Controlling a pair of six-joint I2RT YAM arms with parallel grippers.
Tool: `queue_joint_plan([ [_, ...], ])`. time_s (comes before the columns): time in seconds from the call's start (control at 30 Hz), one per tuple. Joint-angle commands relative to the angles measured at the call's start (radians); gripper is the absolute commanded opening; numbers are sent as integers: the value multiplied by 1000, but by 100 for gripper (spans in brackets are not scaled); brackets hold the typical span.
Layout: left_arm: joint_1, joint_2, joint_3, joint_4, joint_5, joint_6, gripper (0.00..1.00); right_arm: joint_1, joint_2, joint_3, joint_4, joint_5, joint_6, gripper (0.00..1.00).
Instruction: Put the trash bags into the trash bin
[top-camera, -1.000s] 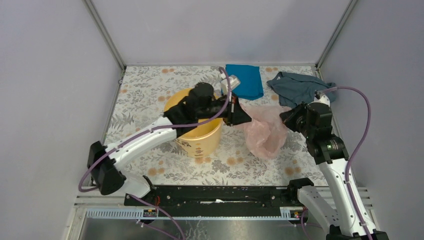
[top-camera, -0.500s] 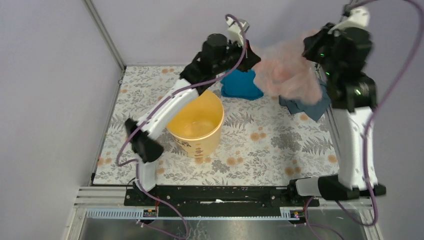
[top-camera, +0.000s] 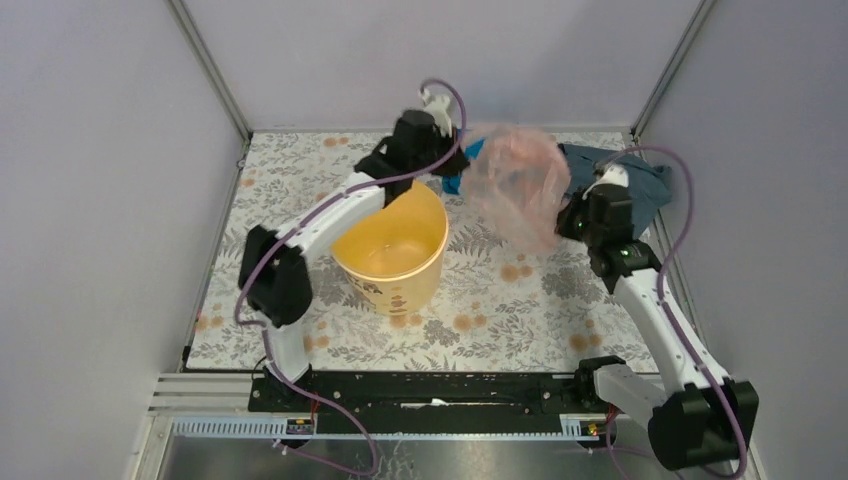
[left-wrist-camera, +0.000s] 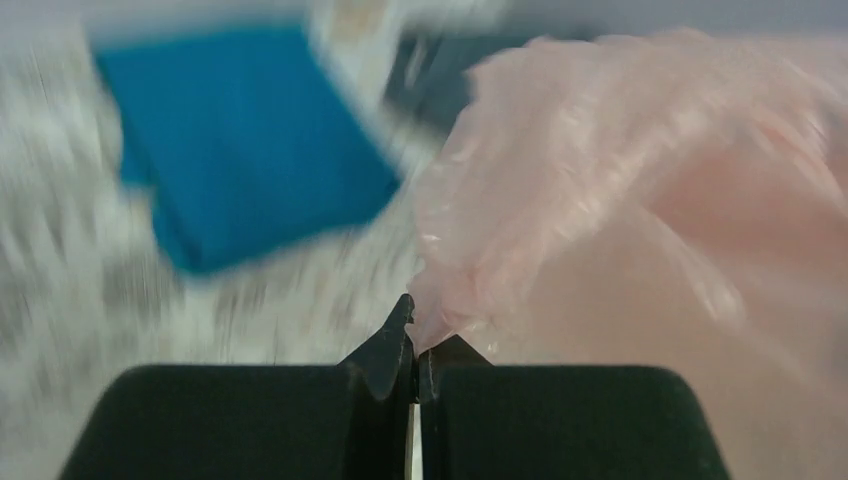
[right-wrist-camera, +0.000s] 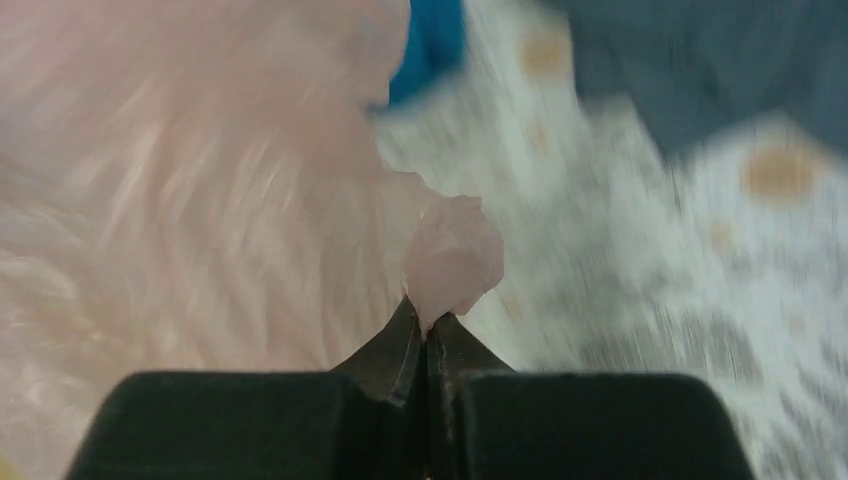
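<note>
**Pink bag held up between both arms**

From above, the pink trash bag (top-camera: 515, 185) hangs in the air between the two arms, to the right of the yellow bucket (top-camera: 392, 250) and not in it. The bucket stands on the flowered surface (top-camera: 520, 300). Only the blurred wrist views show the grips. The left fingers (left-wrist-camera: 385, 350) are pinched on a fold of film, the right fingers (right-wrist-camera: 395, 355) on a small crumpled tuft. The left wrist view shows the bright blue cloth (left-wrist-camera: 250, 140) plainly, though it is nearly hidden from above. The grey-blue cloth (top-camera: 640, 175) lies behind the right arm.
</note>
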Motion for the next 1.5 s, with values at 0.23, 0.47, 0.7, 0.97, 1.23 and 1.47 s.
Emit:
queue_joint_plan([
  [0.23,4,145,795,-162,353,16,0,-1,322,1043,-310,-7,-103,0],
  [0.47,-39,-207,198,158,79,99,0,-1,113,731,35,-71,-90,0],
  [0.7,108,11,195,-216,-35,65,0,-5,177,286,-12,118,42,0],
  [0.97,145,35,548,-232,263,38,0,-9,343,843,-176,23,-29,0],
  [1.23,123,-325,224,245,193,-24,0,-6,240,980,73,-131,-19,0],
  [1.47,251,-98,246,-338,-55,7,0,-7,312,534,44,-75,40,0],
])
